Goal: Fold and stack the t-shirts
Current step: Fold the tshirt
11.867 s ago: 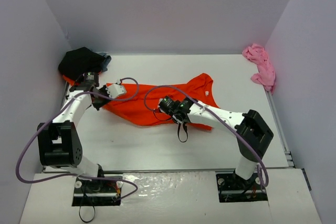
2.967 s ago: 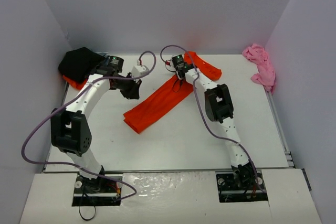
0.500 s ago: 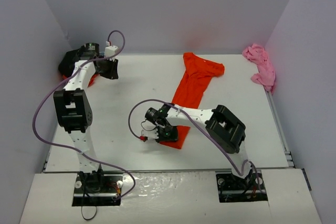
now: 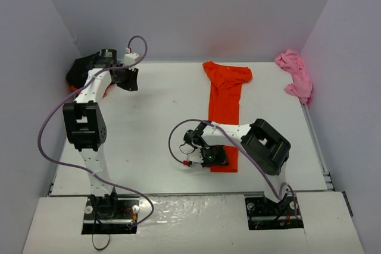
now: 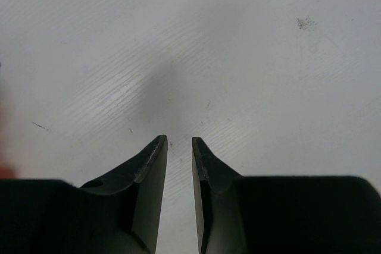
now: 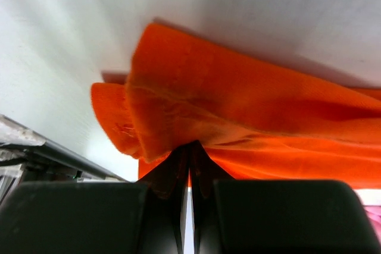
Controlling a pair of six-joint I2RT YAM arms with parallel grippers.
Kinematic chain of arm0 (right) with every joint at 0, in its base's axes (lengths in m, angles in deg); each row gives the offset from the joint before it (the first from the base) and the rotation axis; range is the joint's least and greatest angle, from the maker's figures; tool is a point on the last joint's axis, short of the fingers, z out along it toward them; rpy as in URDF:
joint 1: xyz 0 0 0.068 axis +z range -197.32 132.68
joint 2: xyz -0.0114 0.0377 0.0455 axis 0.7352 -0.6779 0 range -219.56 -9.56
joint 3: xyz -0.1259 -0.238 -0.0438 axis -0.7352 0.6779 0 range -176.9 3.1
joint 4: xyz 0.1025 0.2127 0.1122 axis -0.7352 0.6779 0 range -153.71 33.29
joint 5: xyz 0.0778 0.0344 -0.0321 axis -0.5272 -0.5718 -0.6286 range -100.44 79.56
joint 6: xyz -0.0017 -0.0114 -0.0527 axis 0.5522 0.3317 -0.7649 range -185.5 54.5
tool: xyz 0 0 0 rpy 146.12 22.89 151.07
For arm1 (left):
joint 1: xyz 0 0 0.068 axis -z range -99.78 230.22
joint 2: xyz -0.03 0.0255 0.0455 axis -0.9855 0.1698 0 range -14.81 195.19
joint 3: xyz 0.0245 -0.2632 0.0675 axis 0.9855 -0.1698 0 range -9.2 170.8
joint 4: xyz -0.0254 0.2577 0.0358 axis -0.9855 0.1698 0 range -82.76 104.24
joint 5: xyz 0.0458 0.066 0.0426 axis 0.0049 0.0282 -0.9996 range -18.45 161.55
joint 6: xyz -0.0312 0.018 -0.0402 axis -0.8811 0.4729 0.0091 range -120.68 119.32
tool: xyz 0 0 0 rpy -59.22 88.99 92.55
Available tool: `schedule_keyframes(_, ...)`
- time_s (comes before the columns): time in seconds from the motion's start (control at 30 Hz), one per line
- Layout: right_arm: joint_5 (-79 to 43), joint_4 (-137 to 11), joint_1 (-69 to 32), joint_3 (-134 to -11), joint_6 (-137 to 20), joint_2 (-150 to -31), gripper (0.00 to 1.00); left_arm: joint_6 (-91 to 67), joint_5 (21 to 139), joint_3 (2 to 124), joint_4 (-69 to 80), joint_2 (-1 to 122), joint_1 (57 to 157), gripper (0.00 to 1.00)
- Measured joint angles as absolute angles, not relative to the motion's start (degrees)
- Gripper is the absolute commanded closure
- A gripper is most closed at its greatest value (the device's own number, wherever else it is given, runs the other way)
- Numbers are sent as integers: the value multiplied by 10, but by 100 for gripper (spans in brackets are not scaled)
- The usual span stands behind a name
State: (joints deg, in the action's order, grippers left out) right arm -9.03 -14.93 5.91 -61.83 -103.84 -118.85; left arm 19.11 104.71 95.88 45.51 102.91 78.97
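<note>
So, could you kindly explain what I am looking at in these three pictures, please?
Two robot arms are bolted at the near edge of a white table. The wide picture looks down from above and behind them; the other two come from a camera on each wrist. On the table lie an orange-red t-shirt folded into a long strip, a crumpled pink t-shirt far right and a black t-shirt far left. The right gripper is shut on the strip's near end. The left gripper hangs slightly open and empty above bare table.
</note>
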Motion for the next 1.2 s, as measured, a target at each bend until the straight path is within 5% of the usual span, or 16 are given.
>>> schedule_keyframes(0.07, -71, -169, 61, -618, -1029, -1177, 99, 191, 1047, 951, 448, 1025, 792, 72)
schedule_keyframes(0.23, -5, -228, 66, -657, -1008, -1126, 88, 188, 1047, 935, 440, 1013, 795, 33)
schedule_keyframes(0.33, 35, -256, 65, -707, -992, -1101, 77, 186, 1049, 916, 429, 994, 795, 25)
schedule_keyframes(0.5, 88, -295, 58, -743, -984, -1078, 66, 189, 1057, 894, 426, 950, 808, 34)
schedule_keyframes(0.6, 96, -297, 53, -738, -983, -1077, 68, 202, 1063, 887, 431, 925, 829, 35)
schedule_keyframes(0.67, 98, -299, 51, -723, -984, -1075, 94, 217, 1063, 873, 439, 905, 848, 89)
schedule_keyframes(0.7, 99, -298, 49, -714, -984, -1075, 100, 222, 1063, 865, 443, 897, 858, 100)
schedule_keyframes(1.0, 97, -315, -86, -728, -987, -1106, 100, 240, 1066, 851, 454, 896, 923, 100)
schedule_keyframes(1.07, 95, -329, -114, -735, -987, -1104, 66, 241, 1068, 881, 470, 918, 924, 100)
schedule_keyframes(1.1, 92, -333, -123, -735, -986, -1101, 59, 241, 1069, 899, 476, 932, 924, 100)
schedule_keyframes(1.2, 69, -323, -118, -724, -986, -1089, 60, 240, 1071, 939, 483, 973, 921, 98)
